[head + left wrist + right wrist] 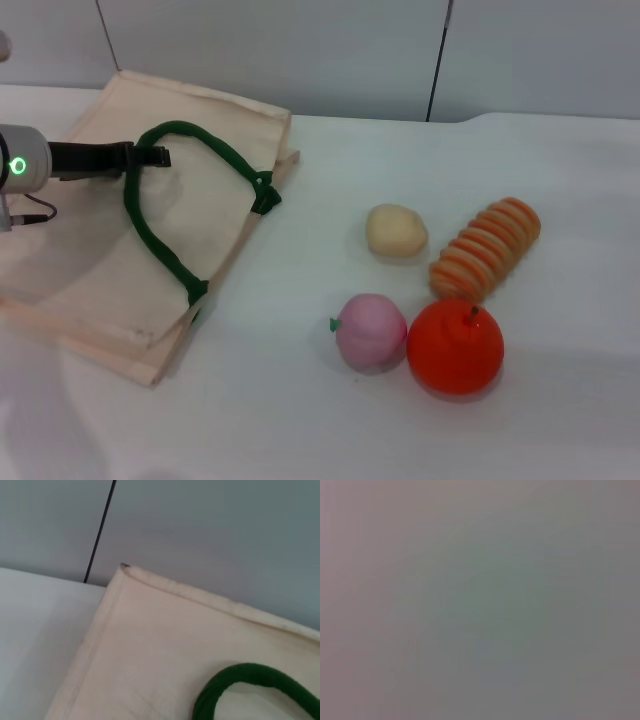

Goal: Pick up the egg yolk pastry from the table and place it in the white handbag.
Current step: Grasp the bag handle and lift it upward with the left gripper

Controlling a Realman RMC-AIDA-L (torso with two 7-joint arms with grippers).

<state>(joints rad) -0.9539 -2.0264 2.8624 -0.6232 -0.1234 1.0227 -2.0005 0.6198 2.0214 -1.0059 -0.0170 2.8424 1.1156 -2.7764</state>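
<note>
Egg yolk pastry (396,230) — on the table, well apart at four o'clock from my left gripper (150,156), open at the white handbag's (110,250) green handle (165,250); right gripper unseen.

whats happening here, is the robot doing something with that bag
The left gripper is at the dark green looped handle of the flat cream cloth handbag, open. The small pale cream-yellow egg yolk pastry sits untouched on the white table, beside a ridged orange-and-cream spiral bread, a pink round fruit and a red-orange round fruit. The right gripper is out of sight.
</note>
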